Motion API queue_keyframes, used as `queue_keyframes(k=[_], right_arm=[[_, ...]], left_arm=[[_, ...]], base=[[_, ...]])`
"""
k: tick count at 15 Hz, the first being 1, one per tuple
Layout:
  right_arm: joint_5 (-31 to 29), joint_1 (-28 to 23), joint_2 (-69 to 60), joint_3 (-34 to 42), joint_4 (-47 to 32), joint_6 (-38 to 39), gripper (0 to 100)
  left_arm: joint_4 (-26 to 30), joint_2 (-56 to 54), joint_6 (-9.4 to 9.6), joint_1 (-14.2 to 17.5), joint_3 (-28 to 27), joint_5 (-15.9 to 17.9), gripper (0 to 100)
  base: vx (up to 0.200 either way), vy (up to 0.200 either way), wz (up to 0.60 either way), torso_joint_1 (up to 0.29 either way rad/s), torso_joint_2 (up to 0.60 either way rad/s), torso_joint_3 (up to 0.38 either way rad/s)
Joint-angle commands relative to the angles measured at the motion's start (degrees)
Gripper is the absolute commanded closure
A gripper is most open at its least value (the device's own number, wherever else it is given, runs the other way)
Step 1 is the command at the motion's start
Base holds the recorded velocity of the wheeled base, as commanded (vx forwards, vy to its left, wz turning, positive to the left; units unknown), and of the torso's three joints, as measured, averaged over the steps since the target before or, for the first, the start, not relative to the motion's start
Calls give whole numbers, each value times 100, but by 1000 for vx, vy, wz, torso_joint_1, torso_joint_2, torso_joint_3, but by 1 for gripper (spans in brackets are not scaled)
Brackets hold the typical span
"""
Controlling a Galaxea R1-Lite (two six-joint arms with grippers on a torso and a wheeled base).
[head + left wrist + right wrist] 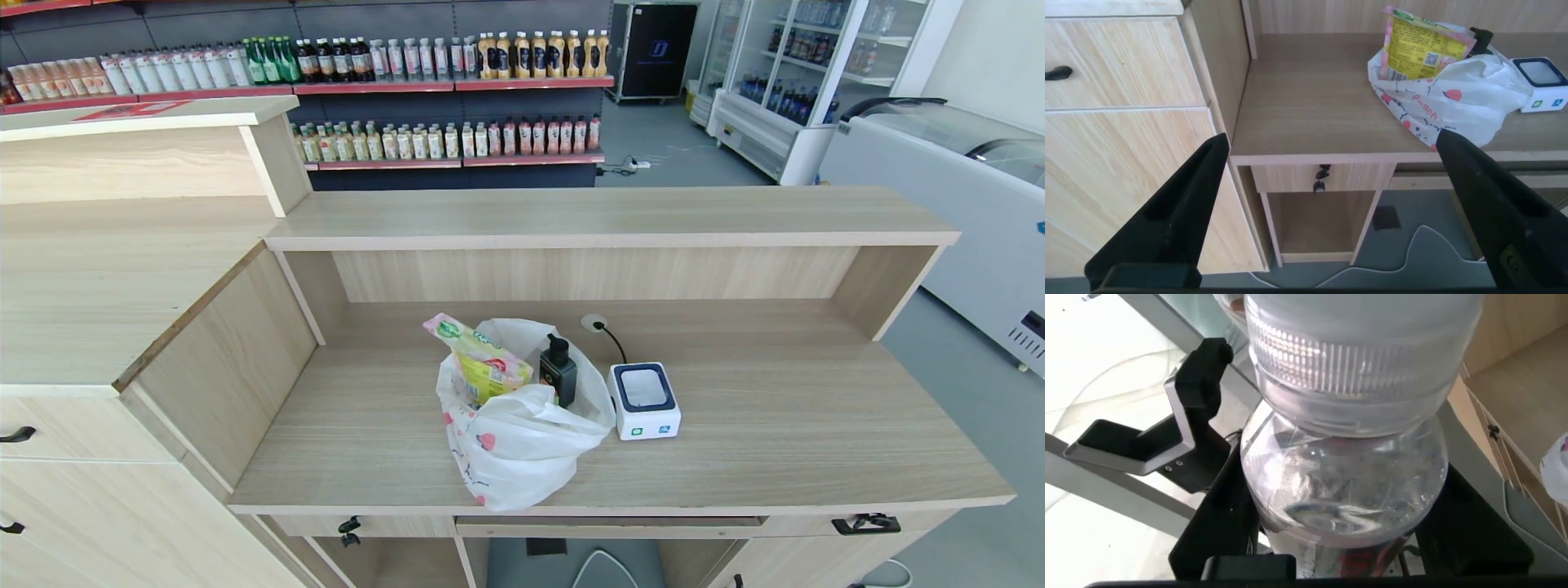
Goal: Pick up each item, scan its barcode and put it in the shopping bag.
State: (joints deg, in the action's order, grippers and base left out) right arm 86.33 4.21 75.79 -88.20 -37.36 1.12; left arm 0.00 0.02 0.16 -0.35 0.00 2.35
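The clear bottle [1347, 416] is clamped in the right gripper [1347, 527]. The bag [514, 441] stands on the tabletop [775, 425], touching the scanner [643, 398]. It holds a pump bottle [558, 371] and a yellow pouch [482, 359] with barcode and QR code, other print unreadable. The left gripper [1333, 139] hangs wide open.

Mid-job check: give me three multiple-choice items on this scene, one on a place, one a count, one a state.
1. Where is the scanner? A) on the upper shelf B) on the counter, right of the shopping bag C) inside the bag
2. How many items show in the bag? A) none B) two C) five
3. The left hand is: A) open, empty B) shut on a can C) shut on the scanner
Answers: B, it sits beside the bag; B, snack packet and pump bottle; A, fingers spread, nothing between.
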Motion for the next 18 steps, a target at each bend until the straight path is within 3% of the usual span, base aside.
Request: queue_keyframes(k=[1, 9, 11, 14, 16, 17, 18], right_arm=[[-3, 1, -47, 145, 1, -7, 100], [-90, 160, -275, 400, -8, -68, 100], [-820, -7, -249, 259, -8, -262, 100], [-1505, -948, -249, 312, -544, -455, 100], [-2446, -1291, -205, 338, -851, -1088, 100], [-3052, -1563, -20, 479, -808, -1879, 100], [-3123, -1730, 59, 541, -808, -2318, 100]], left_arm=[[0, 6, 2, 0, 0, 2, 0], [0, 6, 2, 0, 0, 2, 0], [0, 6, 2, 0, 0, 2, 0], [0, 6, 2, 0, 0, 2, 0], [0, 6, 2, 0, 0, 2, 0], [0, 6, -7, 0, 0, 2, 0], [0, 6, 2, 0, 0, 2, 0]], base=[[0, 0, 0, 0, 0, 0], [0, 0, 0, 0, 0, 0], [0, 0, 0, 0, 0, 0], [0, 0, 0, 0, 0, 0], [0, 0, 0, 0, 0, 0], [0, 0, 0, 0, 0, 0], [0, 0, 0, 0, 0, 0]])
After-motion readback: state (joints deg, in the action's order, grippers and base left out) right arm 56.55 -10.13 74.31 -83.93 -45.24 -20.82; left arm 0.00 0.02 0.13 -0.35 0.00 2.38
